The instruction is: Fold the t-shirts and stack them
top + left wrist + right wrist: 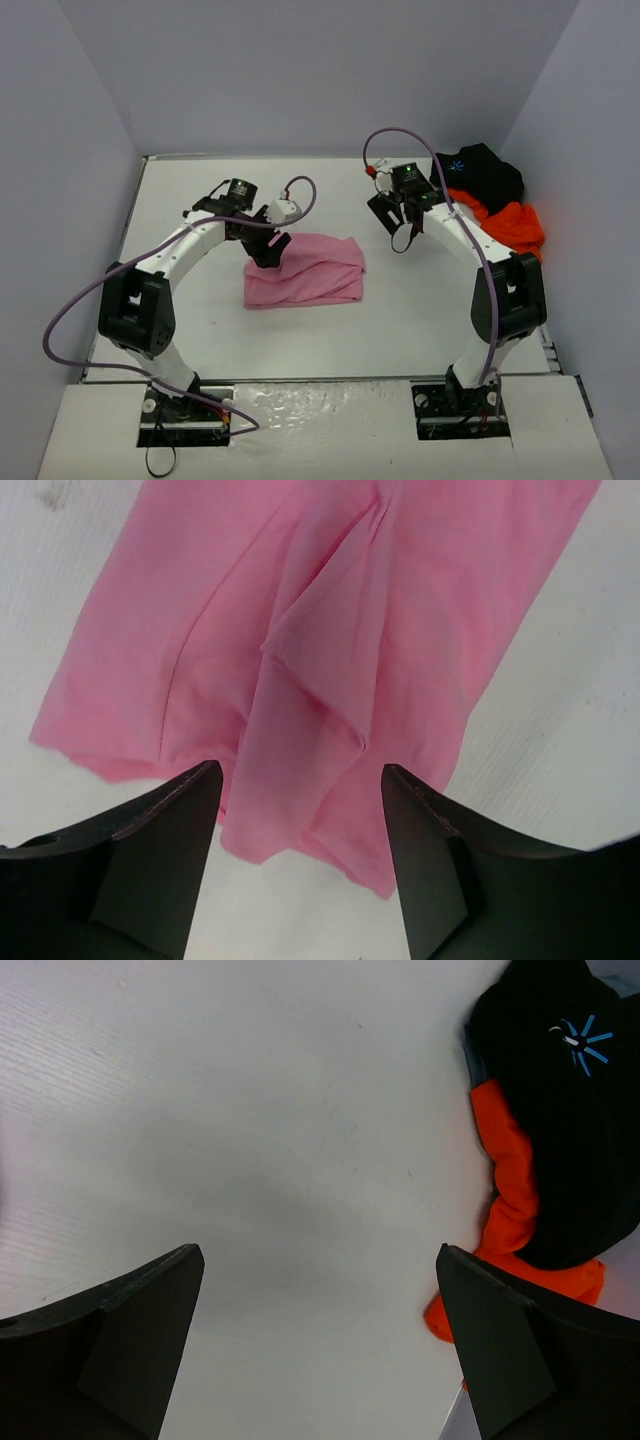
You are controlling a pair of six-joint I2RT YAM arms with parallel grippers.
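The pink t-shirt (pixel 312 270) lies folded into a rough rectangle at the table's middle. My left gripper (pixel 268 255) hovers over its left end, open. In the left wrist view a rumpled fold of the pink t-shirt (pixel 330 630) sits just beyond the gripper (pixel 300 770), with nothing pinched. The black t-shirt (pixel 482 172) with a light-blue starburst lies bunched on the orange t-shirt (pixel 516 226) at the far right. My right gripper (pixel 398 226) hangs open over bare table to their left. The right wrist view shows the gripper (pixel 320 1250) empty, the black t-shirt (pixel 570 1110) and orange t-shirt (pixel 510 1180) at right.
The white table (pixel 200 200) is walled in by grey panels on three sides. A purple cable loops from each arm. The black and orange pile sits against the right wall.
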